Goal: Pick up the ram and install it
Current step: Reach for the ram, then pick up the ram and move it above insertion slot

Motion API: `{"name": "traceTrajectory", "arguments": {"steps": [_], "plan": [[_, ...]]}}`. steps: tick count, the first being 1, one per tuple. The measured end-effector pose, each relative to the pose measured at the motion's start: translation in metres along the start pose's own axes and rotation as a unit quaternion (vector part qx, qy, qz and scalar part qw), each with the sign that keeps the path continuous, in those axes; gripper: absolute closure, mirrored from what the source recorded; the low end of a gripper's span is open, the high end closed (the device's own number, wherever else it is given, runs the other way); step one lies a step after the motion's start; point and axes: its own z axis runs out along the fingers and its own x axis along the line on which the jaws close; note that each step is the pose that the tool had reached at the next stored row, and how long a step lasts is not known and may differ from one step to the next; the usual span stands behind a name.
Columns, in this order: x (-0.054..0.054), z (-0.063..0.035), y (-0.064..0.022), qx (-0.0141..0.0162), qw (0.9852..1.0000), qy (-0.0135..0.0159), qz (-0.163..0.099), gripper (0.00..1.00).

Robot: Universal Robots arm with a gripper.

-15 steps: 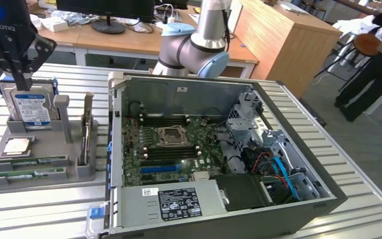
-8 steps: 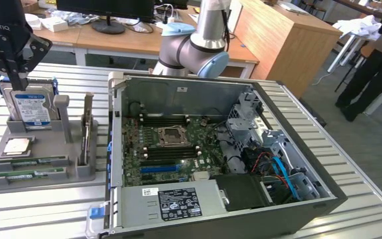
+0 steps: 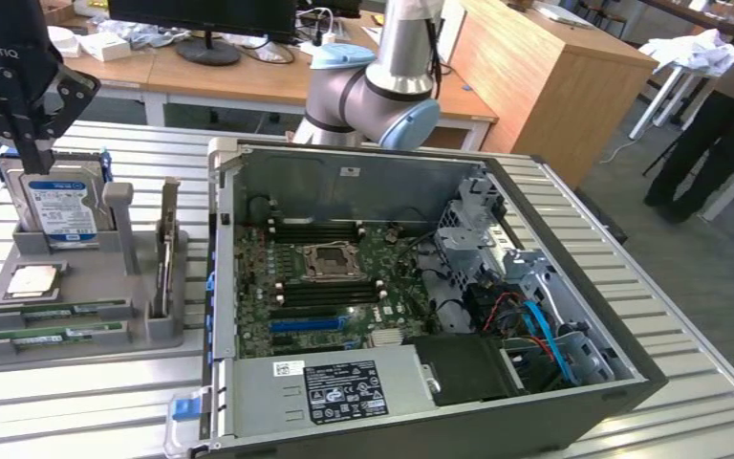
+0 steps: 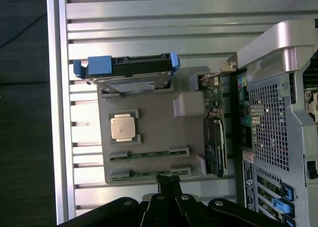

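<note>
Two ram sticks [image 3: 58,311] [image 4: 149,154], thin green boards, lie flat in the front slots of a grey holder [image 3: 150,330] on the exterior view's left. The second stick [image 3: 51,334] [image 4: 144,174] is the one nearest the holder's front edge. My gripper [image 3: 38,158] hangs well above the holder's front part, near the ram sticks, shut with nothing between its fingers. In the wrist view my gripper [image 4: 168,181] has its dark fingertips pressed together, just beside the second stick.
The holder also carries a square silver processor [image 3: 33,280] and an upright expansion card [image 3: 167,251]. The open computer case [image 3: 596,316] takes up the middle of the slatted metal table, its motherboard [image 3: 329,287] exposed. A person's legs [image 3: 705,143] stand at the far right.
</note>
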Motion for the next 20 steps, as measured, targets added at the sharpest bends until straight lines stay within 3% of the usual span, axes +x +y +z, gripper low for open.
{"name": "traceTrajectory", "arguments": {"steps": [14,20], "plan": [[-0.001,-0.0006,-0.0135,0.0,1.0,0.0,0.0,0.9],[-0.001,-0.0006,-0.0146,0.0,1.0,0.0,0.0,0.9]]}}
